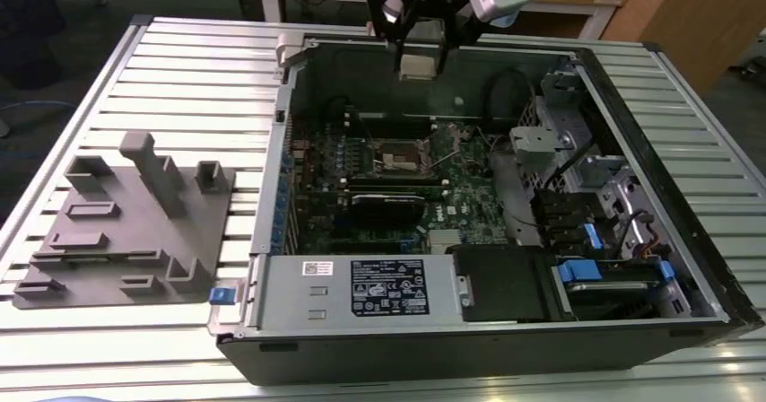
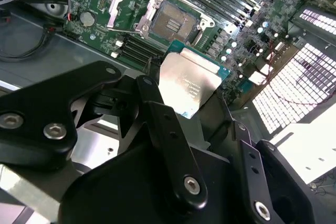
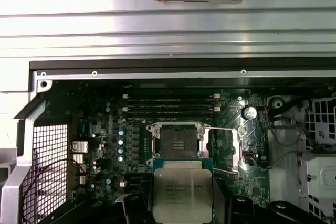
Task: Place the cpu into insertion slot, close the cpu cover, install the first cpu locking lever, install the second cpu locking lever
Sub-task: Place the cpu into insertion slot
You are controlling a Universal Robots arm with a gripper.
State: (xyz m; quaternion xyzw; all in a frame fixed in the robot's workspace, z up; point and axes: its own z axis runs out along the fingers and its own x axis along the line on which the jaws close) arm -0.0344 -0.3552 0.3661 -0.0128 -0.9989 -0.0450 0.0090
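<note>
Claw [image 1: 417,59] pinches cpu [image 2: 190,85] by its edges, well above the open slot [image 3: 176,142]; a tilted or offset landing could damage both.

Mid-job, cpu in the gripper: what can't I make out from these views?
1. The cpu: one edge is cut off by the first wrist view's border; the gripper hides a corner in the second wrist view.
2. The insertion slot: its contacts are too small to check in every view.
3. The cpu cover: too small in the exterior view to judge its angle.
</note>
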